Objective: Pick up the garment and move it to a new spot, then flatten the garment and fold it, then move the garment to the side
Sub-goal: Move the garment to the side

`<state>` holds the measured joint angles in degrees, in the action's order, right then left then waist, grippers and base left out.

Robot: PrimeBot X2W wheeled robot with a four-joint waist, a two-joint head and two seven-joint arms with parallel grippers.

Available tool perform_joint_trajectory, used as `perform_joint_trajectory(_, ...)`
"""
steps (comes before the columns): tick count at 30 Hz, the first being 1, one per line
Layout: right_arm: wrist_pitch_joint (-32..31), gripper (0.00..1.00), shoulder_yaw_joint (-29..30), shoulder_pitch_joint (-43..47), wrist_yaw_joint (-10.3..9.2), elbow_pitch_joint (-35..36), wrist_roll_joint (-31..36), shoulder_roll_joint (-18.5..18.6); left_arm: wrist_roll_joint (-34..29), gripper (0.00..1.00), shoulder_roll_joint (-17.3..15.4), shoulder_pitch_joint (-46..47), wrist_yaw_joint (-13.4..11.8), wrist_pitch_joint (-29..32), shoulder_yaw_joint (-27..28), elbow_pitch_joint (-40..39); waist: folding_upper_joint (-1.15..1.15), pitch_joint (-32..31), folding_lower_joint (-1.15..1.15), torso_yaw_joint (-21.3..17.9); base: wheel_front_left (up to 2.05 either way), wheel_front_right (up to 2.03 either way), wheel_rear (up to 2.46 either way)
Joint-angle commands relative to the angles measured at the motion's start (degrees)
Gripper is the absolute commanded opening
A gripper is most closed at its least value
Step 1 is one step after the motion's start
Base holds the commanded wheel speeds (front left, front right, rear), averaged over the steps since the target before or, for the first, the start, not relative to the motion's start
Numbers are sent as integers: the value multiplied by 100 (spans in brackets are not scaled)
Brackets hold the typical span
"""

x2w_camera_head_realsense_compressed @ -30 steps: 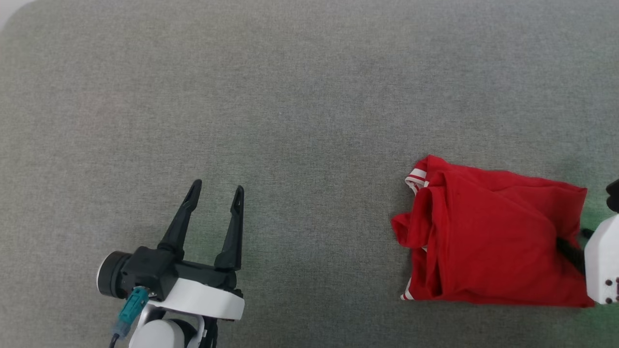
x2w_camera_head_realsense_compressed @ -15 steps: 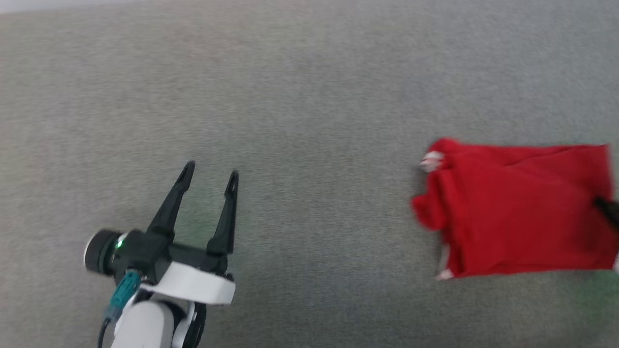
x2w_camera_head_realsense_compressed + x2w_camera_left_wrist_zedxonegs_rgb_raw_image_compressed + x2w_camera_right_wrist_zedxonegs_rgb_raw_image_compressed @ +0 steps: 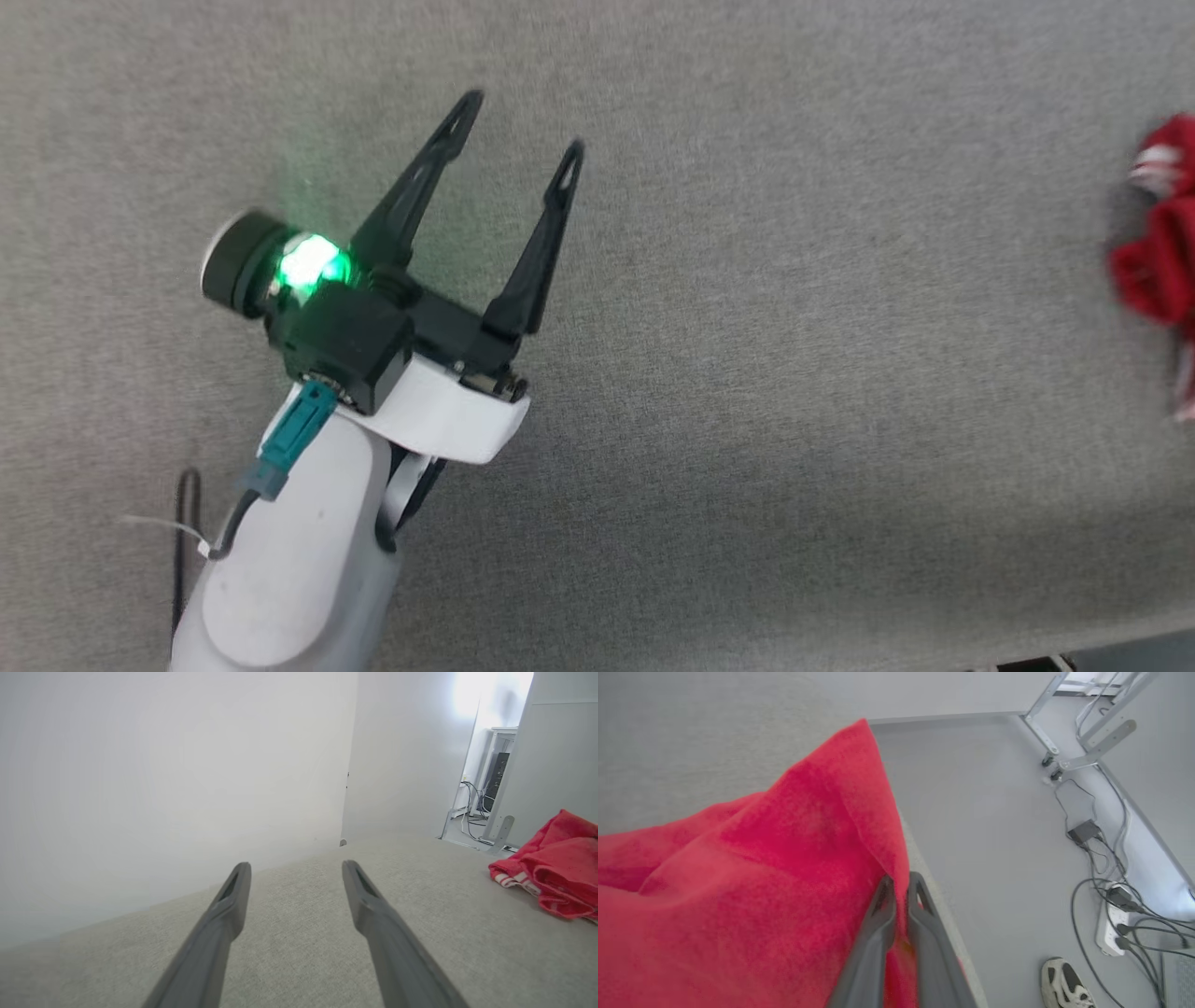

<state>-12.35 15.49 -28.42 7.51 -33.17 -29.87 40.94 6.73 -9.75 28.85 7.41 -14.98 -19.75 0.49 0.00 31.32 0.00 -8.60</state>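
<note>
Grey cloth-covered surface spreads wide, evenly lit; plain white wall behind it, meeting second wall at corner; bright doorway far right, glare washing out its top; white cabinet beyond, dark box on it; loose cables below; pale grey floor beside surface edge; metal stand legs with small caster; black adapter; white power strip with plugs; worn pale sneaker at bottom edge.

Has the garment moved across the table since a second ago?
Likely yes, toward the robot's right: the garment reaches the table edge, pinched in the right gripper, and sits farther from the left gripper. The head camera swung too, so not certain.
</note>
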Motion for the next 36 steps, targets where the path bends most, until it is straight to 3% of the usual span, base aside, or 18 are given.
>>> perform_joint_trajectory(1, 185, 0, 56, -211, -5, -234, 128, 44, -24, 100, -33, 123, 9, -28, -3, -38, 0, 232, 0, 8, 0, 0, 0)
perform_joint_trajectory(7, 1123, 0, 278, -1059, -5, -1586, 852, 160, -93, 100, -54, 351, 9, -28, 29, -230, 0, 399, 0, 122, 0, 0, 0)
perform_joint_trajectory(15, 1874, 0, 178, -1682, -5, -2730, 1390, 16, -157, 100, -54, 161, 9, -28, 125, -379, 0, 397, 0, 212, 0, 0, 0)
perform_joint_trajectory(16, 1946, 12, 161, -1720, -5, -2845, 1437, 16, -159, 100, -46, 134, 9, -28, 134, -377, 0, 376, 0, 217, 0, 0, 0)
perform_joint_trajectory(17, 2025, 42, 149, -1760, -5, -2952, 1489, 29, -158, 100, -37, 117, 9, -28, 142, -368, 0, 347, 0, 222, 0, 0, 0)
perform_joint_trajectory(18, 2121, 81, 169, -1804, -5, -3051, 1536, 54, -152, 100, -25, 110, 9, -28, 147, -355, 0, 313, 0, 230, 0, 0, 0)
perform_joint_trajectory(19, 2220, 100, 160, -1838, -5, -3138, 1597, 58, -141, 100, -11, 82, 9, -28, 158, -340, 0, 258, 0, 238, 0, 0, 0)
perform_joint_trajectory(23, 2434, 100, -48, -1899, -5, -3220, 1744, -23, -20, 100, 73, -115, 9, -28, 267, -253, 0, 14, 0, 258, 0, 0, 0)
perform_joint_trajectory(27, 2643, 100, -771, -1753, -5, -2921, 1962, -224, 197, 100, 179, -566, 9, -28, 493, -83, 0, -461, 0, 290, 0, 0, 0)
perform_joint_trajectory(32, 2750, 100, -1599, -1380, -5, -2307, 1685, -654, 357, 100, 353, -1300, 9, -28, 845, 211, 0, -1108, 0, 458, 0, 0, 0)
perform_joint_trajectory(36, 2752, 100, -1840, -911, -5, -1473, 1321, -904, 499, 100, 465, -1829, 9, -28, 1146, 436, 0, -1587, 0, 636, 0, 0, 0)
